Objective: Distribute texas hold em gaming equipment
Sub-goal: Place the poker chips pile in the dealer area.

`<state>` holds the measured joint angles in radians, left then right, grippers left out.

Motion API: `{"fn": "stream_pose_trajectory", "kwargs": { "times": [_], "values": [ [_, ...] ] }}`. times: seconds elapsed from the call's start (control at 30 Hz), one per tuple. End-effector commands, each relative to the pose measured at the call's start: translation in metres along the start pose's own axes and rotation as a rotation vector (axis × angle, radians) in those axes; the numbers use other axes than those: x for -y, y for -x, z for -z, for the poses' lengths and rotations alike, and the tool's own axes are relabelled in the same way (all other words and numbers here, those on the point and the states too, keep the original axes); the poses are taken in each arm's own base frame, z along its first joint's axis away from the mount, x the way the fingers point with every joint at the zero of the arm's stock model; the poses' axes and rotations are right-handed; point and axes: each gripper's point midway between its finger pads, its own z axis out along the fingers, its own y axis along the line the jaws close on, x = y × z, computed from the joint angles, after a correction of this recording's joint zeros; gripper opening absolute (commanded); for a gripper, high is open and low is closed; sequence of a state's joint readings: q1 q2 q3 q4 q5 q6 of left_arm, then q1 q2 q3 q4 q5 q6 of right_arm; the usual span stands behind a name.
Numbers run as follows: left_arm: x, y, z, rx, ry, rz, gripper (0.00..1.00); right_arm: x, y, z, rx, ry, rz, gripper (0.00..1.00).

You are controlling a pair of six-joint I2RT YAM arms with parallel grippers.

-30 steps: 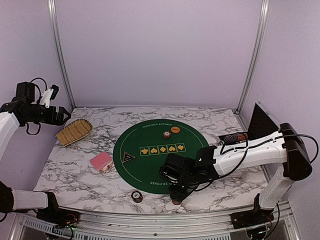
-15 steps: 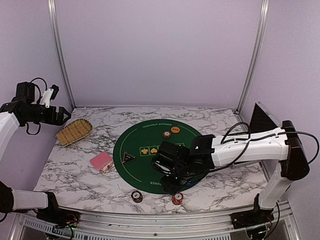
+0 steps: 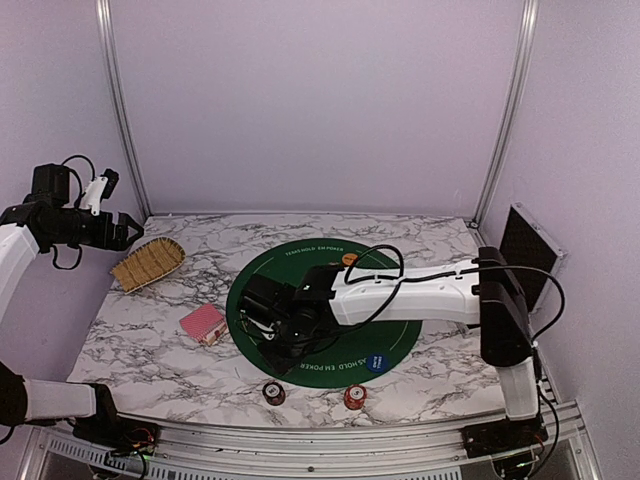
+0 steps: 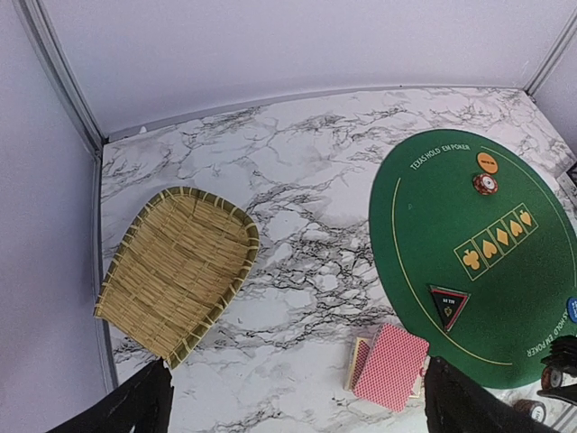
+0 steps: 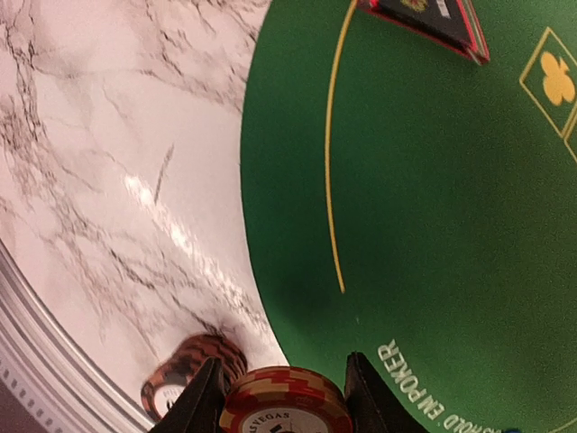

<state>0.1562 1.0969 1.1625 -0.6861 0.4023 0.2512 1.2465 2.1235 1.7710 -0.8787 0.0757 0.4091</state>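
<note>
**Right claw carries a chip stack over the near-left rim of the mat**

From above, the right gripper (image 3: 275,345) reaches across the green mat (image 3: 265,280) to its near-left edge. The playing cards (image 3: 203,323) lie just to its left on the marble, with two chip stacks (image 3: 273,392) toward the near rail. The left gripper (image 3: 120,232) hangs high over the basket (image 3: 148,263), well apart, so the right arm is much the nearer. The left wrist view shows that claw spread wide and empty, with the triangular marker (image 4: 448,303) beside the cards. The right wrist view shows the fingers (image 5: 203,401) pinching a red-and-cream chip stack (image 5: 287,406) by its sides. A darker stack (image 5: 192,383) on the marble sits just beside it, so any set-down likely needs room from that neighbour.
</note>
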Motion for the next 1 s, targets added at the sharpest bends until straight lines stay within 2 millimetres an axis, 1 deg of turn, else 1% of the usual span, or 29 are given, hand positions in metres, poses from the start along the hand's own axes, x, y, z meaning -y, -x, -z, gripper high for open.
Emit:
{"fn": "stream_pose_trajectory", "kwargs": {
  "times": [0.0,0.03,0.13,0.2,0.33,0.47,0.67,0.8,0.97],
  "values": [
    [0.005,-0.001,0.003,-0.008,-0.030,0.014,0.99,-0.018,0.037,-0.014,0.066,0.022,0.032,0.20],
    [0.006,-0.001,0.003,-0.007,-0.031,0.014,0.99,-0.019,0.040,-0.026,0.062,0.019,0.033,0.20],
    [0.005,0.000,0.003,-0.004,-0.030,0.008,0.99,-0.021,0.060,-0.039,0.082,0.022,0.028,0.20],
    [0.005,-0.001,0.004,-0.004,-0.028,0.000,0.99,-0.016,0.065,-0.050,0.081,0.018,0.015,0.20],
    [0.005,-0.001,0.006,-0.001,-0.019,-0.009,0.99,-0.004,0.076,-0.060,0.093,0.020,-0.027,0.20],
    [0.005,-0.001,0.006,0.000,-0.022,-0.009,0.99,0.009,0.086,-0.063,0.113,0.025,-0.061,0.20],
    [0.005,-0.002,0.005,-0.004,-0.024,-0.007,0.99,0.020,0.099,-0.061,0.143,0.037,-0.090,0.20],
    [0.005,-0.003,0.004,-0.007,-0.022,-0.010,0.99,0.026,0.101,-0.066,0.141,0.032,-0.096,0.20],
    [0.004,-0.002,0.004,-0.007,-0.020,-0.014,0.99,0.024,0.098,-0.074,0.128,0.046,-0.096,0.20]
  ]
}}
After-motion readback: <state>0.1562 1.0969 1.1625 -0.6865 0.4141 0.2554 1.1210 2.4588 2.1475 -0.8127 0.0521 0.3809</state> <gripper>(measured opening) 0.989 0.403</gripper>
